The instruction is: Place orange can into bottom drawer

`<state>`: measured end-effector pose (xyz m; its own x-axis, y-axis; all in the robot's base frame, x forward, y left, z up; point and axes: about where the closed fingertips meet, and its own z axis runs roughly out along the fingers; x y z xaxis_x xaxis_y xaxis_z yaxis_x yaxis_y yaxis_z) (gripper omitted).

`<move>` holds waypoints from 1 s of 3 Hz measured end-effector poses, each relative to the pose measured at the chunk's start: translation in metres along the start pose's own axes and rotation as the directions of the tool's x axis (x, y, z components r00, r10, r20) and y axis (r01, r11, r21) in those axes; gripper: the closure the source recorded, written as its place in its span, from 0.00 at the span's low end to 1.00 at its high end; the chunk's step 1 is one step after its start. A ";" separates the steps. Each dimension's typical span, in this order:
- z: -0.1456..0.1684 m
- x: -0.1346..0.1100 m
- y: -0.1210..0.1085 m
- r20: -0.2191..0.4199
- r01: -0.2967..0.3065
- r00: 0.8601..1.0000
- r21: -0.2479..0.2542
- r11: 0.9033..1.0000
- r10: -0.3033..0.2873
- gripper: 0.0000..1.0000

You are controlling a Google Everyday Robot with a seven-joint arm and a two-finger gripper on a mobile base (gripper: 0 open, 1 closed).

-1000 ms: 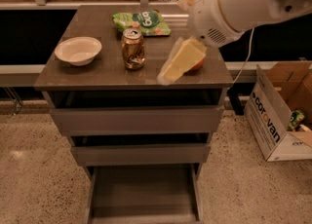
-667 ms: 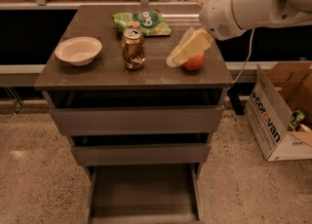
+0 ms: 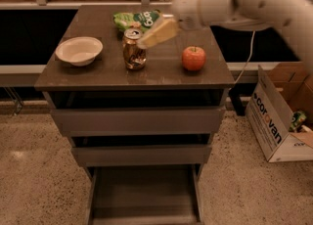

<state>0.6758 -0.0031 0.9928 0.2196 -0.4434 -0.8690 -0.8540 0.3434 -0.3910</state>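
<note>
Pincer (image 3: 149,38): at the orange can's (image 3: 133,50) top right edge, holding nothing; its opening cannot be told.
Orange can: upright on the tabletop (image 3: 161,76), between bowl (image 3: 78,50) and apple (image 3: 193,58).
Bottom drawer (image 3: 144,192): pulled out, nearest the floor.
Risk: a glancing approach may tip the can toward the bowl.
Writing: "corovan" on the box (image 3: 271,121), right.

Pincer (image 3: 145,42) by orange can (image 3: 133,50); apple (image 3: 193,58), bowl (image 3: 78,50) well clear.

Hand (image 3: 148,39) swung left off apple (image 3: 193,58) to orange can (image 3: 133,49)
</note>
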 end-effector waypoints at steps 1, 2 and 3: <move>0.060 0.002 0.004 0.035 -0.064 0.997 -0.043 0.997 0.065 0.00; 0.100 0.017 0.018 0.006 -0.116 0.993 -0.069 0.991 0.117 0.00; 0.118 0.040 0.027 -0.044 -0.172 0.985 -0.071 0.983 0.169 0.00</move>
<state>0.7167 0.0857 0.9113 0.0509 -0.4154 -0.9082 -0.9102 0.3550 -0.2134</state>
